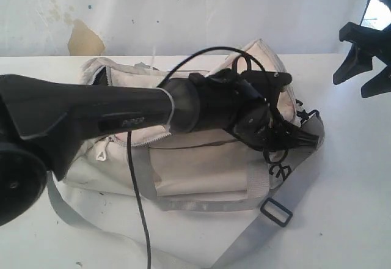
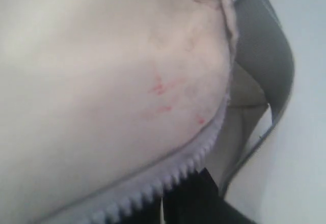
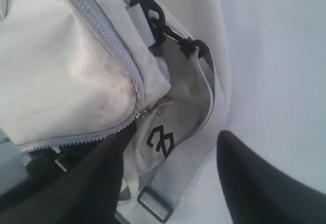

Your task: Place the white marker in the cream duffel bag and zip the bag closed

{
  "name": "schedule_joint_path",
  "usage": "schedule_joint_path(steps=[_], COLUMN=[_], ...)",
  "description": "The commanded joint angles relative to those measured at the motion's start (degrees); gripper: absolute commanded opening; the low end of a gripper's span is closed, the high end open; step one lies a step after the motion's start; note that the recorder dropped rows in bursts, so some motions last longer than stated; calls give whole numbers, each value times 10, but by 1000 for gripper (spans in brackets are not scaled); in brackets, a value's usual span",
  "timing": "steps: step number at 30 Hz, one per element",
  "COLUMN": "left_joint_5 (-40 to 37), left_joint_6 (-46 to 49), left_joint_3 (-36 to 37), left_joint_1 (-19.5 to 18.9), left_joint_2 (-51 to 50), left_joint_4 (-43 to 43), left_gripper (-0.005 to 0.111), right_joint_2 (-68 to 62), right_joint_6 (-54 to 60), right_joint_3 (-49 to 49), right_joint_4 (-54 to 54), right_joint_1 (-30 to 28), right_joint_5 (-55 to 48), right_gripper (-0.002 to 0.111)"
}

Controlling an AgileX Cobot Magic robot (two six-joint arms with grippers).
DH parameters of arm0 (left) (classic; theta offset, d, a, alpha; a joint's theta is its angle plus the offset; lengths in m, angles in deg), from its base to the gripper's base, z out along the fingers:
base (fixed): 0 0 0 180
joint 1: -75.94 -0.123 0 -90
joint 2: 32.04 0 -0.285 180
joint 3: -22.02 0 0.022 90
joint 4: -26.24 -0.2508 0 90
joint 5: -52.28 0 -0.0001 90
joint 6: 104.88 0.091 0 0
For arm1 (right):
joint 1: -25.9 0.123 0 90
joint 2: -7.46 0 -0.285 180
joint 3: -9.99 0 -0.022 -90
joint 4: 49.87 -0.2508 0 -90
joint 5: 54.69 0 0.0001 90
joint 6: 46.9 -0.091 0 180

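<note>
The cream duffel bag (image 1: 201, 165) lies on the white table, and its grey zipper (image 1: 131, 143) gapes at the left. My left arm reaches across the bag to its right end, where the left gripper (image 1: 299, 139) sits by the black logo. In the left wrist view the left gripper (image 2: 163, 203) is shut, its black fingers (image 2: 198, 198) pressed against the zipper teeth (image 2: 168, 178) with only a thin pale sliver between them. My right gripper (image 1: 360, 76) hangs open above the table at the far right, well off the bag; its view looks down on the bag's end (image 3: 175, 96). The white marker is out of view.
A grey shoulder strap with a black buckle (image 1: 276, 211) trails over the table in front of the bag. A black cable (image 1: 137, 202) hangs from the left arm across the bag's front. A black clip (image 3: 150, 12) joins the strap to the bag's end. A wall stands behind.
</note>
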Motion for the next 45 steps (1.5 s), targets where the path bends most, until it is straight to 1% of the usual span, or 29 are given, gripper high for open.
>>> schedule_joint_path(steps=[1, 2, 3, 6, 8, 11, 13, 14, 15, 16, 17, 18, 19, 20, 23, 24, 26, 27, 30, 34, 41, 43, 45], left_joint_5=[-64, -88, -95, -116, -134, -168, -197, -233, -246, -266, -272, -283, -288, -298, -339, -345, -349, -347, -360, -373, -392, -393, -392], left_joint_6=[100, 100, 102, 129, 187, 280, 324, 381, 394, 398, 398, 398, 398, 399, 403, 405, 405, 404, 401, 401, 401, 401, 401], left_joint_3=[1, 1, 1, 1, 1, 1, 1, 1, 1, 1, 1, 2, 2, 2, 2, 2, 2, 2, 2, 2, 2, 2, 2], left_joint_1=[-8, -13, -17, -30, -39, -60, -74, -85, -87, -90, -90, -90, -91, -91, -95, -97, -105, -117, -150, -177, -184, -184, -184], left_joint_2=[39, 44, 45, 51, 57, 62, 62, 66, 70, 83, 91, 108, 115, 132, 165, 169, 179, 182, 184, 185, 185, 185, 185], left_joint_4=[81, 84, 83, 106, 172, 307, 377, 432, 440, 425, 412, 389, 387, 379, 360, 360, 343, 340, 347, 352, 343, 343, 343], left_gripper=[0, 0, 0, 0, 0, 0, 0, 0, 0, 0, 0, 0, 0, 0, 0, 0, 0, 0, 0, 0, 0, 0, 0], right_joint_2=[-18, -27, -32, -49, -57, -65, -69, -73, -76, -85, -87, -95, -98, -102, -107, -108, -114, -121, -135, -137, -137, -137, -137], right_joint_6=[48, 83, 100, 136, 165, 228, 283, 346, 391, 479, 500, 560, 586, 618, 622, 622, 622, 622, 622, 627, 622, 619, 608], right_joint_3=[8, 8, 8, 8, 12, 20, 28, 42, 48, 66, 72, 85, 89, 100, 112, 112, 112, 115, 130, 146, 146, 146, 146], right_joint_4=[-59, -85, -100, -108, -97, -94, -99, -121, -129, -145, -152, -175, -185, -206, -208, -208, -208, -208, -208, -208, -208, -213, -219], right_joint_1=[-2, -2, -2, -2, -2, -2, -2, -1, -1, -1, 0, 3, 5, 9, 10, 12, 16, 20, 40, 64, 85, 85, 85], right_joint_5=[-24, -45, -55, -75, -82, -82, -82, -82, -79, -73, -73, -65, -51, -13, 59, 66, 79, 79, 95, 151, 264, 280, 282], right_gripper=[51, 51, 51, 51, 51, 51, 47, 41, 39, 37, 37, 37, 37, 37, 38, 39, 45, 49, 50, 50, 50, 46, 35])
